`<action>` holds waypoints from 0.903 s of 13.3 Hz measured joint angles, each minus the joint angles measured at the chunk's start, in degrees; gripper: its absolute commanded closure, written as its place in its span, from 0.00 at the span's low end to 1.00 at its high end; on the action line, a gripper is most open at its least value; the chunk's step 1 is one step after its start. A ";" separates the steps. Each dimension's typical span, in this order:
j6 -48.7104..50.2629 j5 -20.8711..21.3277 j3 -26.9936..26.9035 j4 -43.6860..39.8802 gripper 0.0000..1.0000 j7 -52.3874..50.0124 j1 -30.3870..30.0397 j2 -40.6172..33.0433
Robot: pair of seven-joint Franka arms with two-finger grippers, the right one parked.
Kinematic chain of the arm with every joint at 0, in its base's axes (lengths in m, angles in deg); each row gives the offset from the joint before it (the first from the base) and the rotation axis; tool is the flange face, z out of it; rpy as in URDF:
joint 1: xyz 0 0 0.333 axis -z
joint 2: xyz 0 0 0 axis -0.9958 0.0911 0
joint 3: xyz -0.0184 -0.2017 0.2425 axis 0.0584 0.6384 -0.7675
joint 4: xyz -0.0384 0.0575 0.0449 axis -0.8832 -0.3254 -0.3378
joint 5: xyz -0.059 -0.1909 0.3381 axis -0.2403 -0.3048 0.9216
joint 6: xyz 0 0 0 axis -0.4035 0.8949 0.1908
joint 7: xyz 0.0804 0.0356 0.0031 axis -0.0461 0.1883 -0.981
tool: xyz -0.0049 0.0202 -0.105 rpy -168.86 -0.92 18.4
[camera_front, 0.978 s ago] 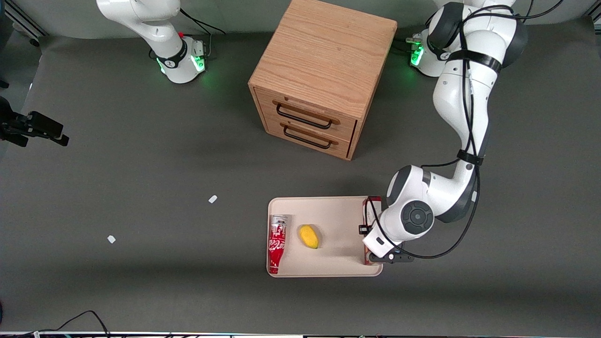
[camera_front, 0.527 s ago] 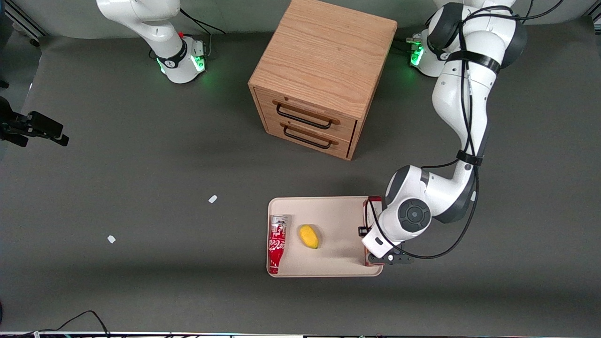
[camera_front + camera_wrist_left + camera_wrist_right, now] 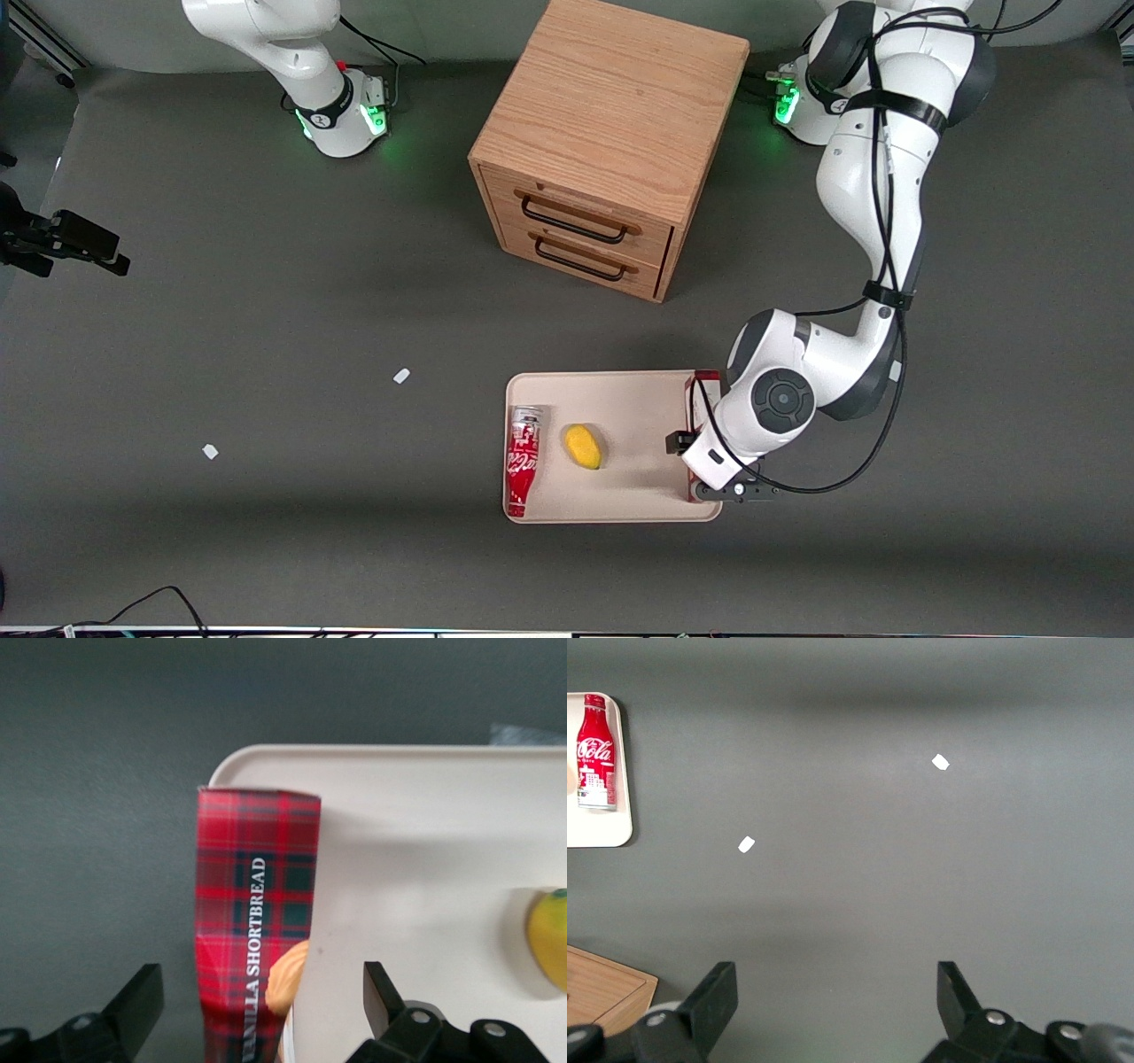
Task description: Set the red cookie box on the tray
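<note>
With my fingers spread wide and touching nothing, my gripper [image 3: 257, 1014] hangs directly over the red cookie box [image 3: 255, 921], one fingertip [image 3: 133, 1001] to each side of the carton and clear of it. Grip state: released, box not held.

Box position: it lies along the tray's edge at the working arm's end, lengthwise, with the "shortbread" side panel facing up at my wrist camera. From that camera the box appears to sit over the tray's [image 3: 425, 868] rim rather than flat on the floor of it; one long side is over the cream surface, the other looks to be over the grey table [image 3: 266, 310]. In the front view my wrist hides most of the carton, and only its end farther from that camera and a sliver at the nearer corner show [image 3: 705, 383].

Other contents of the tray: a yellow fruit [image 3: 583, 446] near the middle, a red soda bottle [image 3: 523, 461] lying along the edge toward the parked arm. Both well apart from the box. Wooden cabinet [image 3: 611, 142] stands farther from the front camera, drawers shut.

Progress: box delivered and let go, so the carry is done. Judgement: placement is marginal, since it may be resting on the rim. What is left is to lift clear, and possibly nudge the box inward.
</note>
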 measured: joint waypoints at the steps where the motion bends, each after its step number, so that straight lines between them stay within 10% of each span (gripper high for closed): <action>1: 0.19 -0.33 0.06 0.04 0.00 -0.28 -0.27 -1.41; 12: 26.69 -5.51 -2.29 15.63 0.00 11.74 -15.90 -33.65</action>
